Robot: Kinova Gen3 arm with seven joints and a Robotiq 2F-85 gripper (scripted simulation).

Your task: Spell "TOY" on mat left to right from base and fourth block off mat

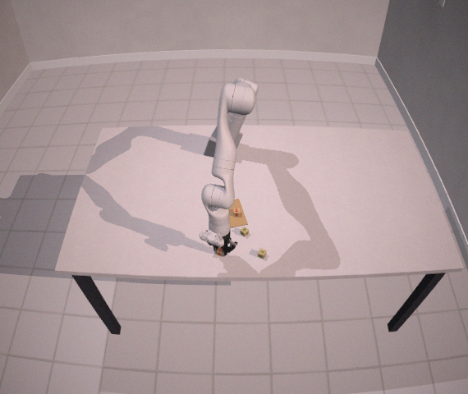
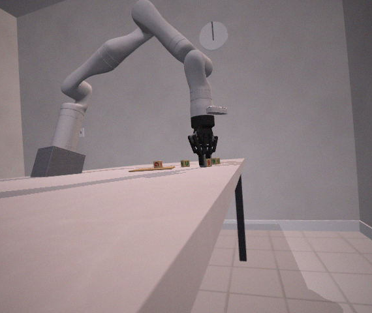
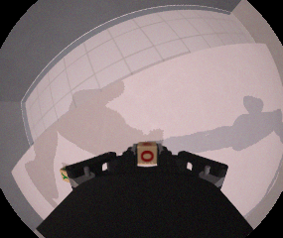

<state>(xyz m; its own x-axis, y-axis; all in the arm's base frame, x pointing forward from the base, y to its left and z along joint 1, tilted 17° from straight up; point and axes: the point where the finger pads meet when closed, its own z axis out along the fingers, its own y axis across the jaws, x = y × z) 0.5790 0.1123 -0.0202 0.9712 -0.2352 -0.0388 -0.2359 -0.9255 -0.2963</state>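
My gripper (image 1: 222, 251) (image 2: 205, 162) (image 3: 147, 150) points down at table level, its fingers shut on the sides of the O block (image 3: 147, 157), whose top shows a red O. The block with a green Y (image 1: 262, 253) (image 2: 215, 160) (image 3: 64, 175) stands on the table to one side of the gripper. Another block with green letters (image 1: 245, 231) (image 2: 185, 163) stands off the mat, near its edge. A block with red letters (image 1: 236, 212) (image 2: 158, 163) sits on the tan mat (image 1: 239, 222) (image 2: 139, 170). The top letters of these last two are too small to read surely. The arm partly hides the mat in the top view.
The white table (image 1: 361, 190) (image 2: 78, 215) has its front edge close beyond the gripper. The green-lettered blocks stand on the right of the gripper in the top view. The arm reaches over the mat's left part in that view. Arm shadows cross the table.
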